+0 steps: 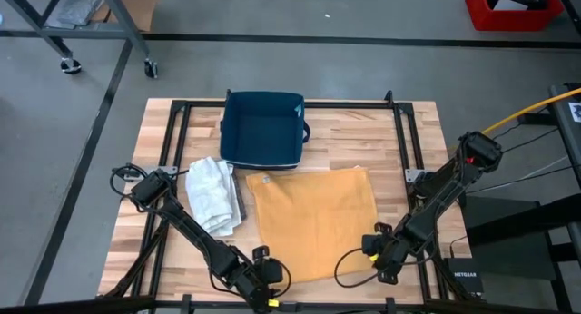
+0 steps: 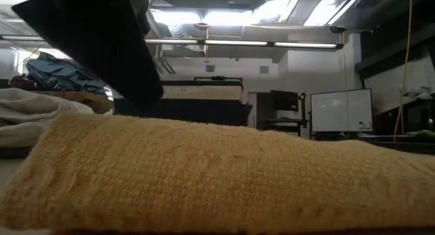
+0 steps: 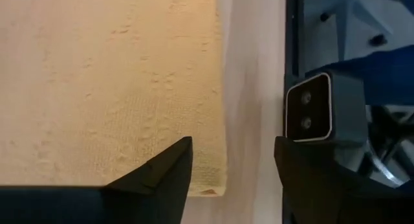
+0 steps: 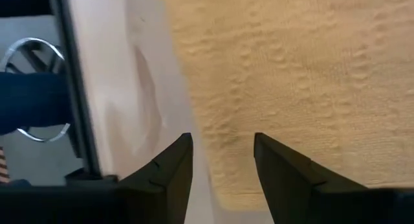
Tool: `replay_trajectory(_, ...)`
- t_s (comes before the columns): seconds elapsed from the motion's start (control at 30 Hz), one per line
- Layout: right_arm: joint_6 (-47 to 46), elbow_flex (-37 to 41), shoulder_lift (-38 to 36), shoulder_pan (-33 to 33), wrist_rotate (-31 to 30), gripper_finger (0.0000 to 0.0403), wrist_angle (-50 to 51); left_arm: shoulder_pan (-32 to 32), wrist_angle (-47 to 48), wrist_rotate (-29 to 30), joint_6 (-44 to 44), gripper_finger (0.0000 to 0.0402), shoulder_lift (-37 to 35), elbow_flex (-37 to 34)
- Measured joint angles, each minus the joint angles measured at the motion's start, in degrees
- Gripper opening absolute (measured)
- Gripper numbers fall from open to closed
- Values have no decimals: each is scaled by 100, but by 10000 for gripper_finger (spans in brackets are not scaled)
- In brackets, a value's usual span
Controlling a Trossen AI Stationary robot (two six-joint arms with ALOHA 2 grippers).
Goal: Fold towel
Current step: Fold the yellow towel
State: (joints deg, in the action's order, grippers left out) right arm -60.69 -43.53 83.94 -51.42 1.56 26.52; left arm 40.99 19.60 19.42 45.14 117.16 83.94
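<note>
— At nine o'clock on the table (image 1: 154, 114), what was listed?
— One crumpled white cloth (image 1: 213, 194), untouched. At twelve, one dark blue bin (image 1: 263, 130). Centre to six o'clock: one yellow towel (image 1: 313, 219), spread flat, no fold made yet; the whole folding was left to do.
— Grippers?
— Left gripper (image 3: 233, 162) at seven o'clock, over the towel's near left corner, fingers spread astride the edge, holding nothing. Right gripper (image 4: 223, 156) at five o'clock, over the near right corner, fingers parted above the border, nothing pinched.
— Differences between views?
— High view alone gave the full layout and the unfolded outline. Wrist views alone showed the corners between the fingers. Low view showed the near hem's thickness and the room behind.
</note>
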Motion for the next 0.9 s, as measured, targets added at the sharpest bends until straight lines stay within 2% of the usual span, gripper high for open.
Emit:
replay_trajectory(0.43, -34, -31, 673, -222, 6, 165, -43, 74, 89, 3, -1085, 212, 457, 2)
replay_trajectory(0.63, 109, -31, 691, -225, -358, 165, -19, 36, 35, 132, -1057, 212, 632, 20)
replay_trajectory(0.9, 110, -15, 698, -219, -453, 165, -111, 28, 52, 286, -1022, 204, 662, 17)
